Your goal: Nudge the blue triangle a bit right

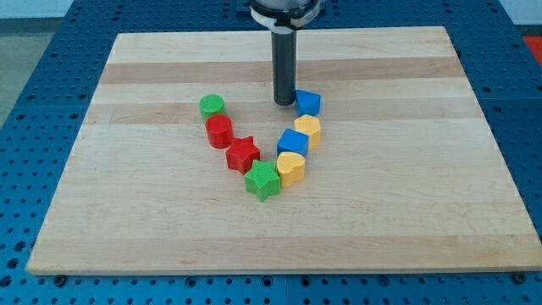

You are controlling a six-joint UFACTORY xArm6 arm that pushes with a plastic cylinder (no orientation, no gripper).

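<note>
My tip (pixel 284 102): a bare rod with no jaws, holding nothing.
Blue triangle (pixel 308 102): just right of my tip, apparently touching.
Yellow block (pixel 307 130): below-right of my tip.

Green cylinder (pixel 212 106), red star (pixel 243 154), wooden board (pixel 406 195).

The rod (pixel 283 59) is cut off above by the view's top edge.

Pale, matt wooden board (pixel 381 212) with visible grain; smooth plastic-looking blue triangle (pixel 308 102); dark matt rod (pixel 283 68)
</note>
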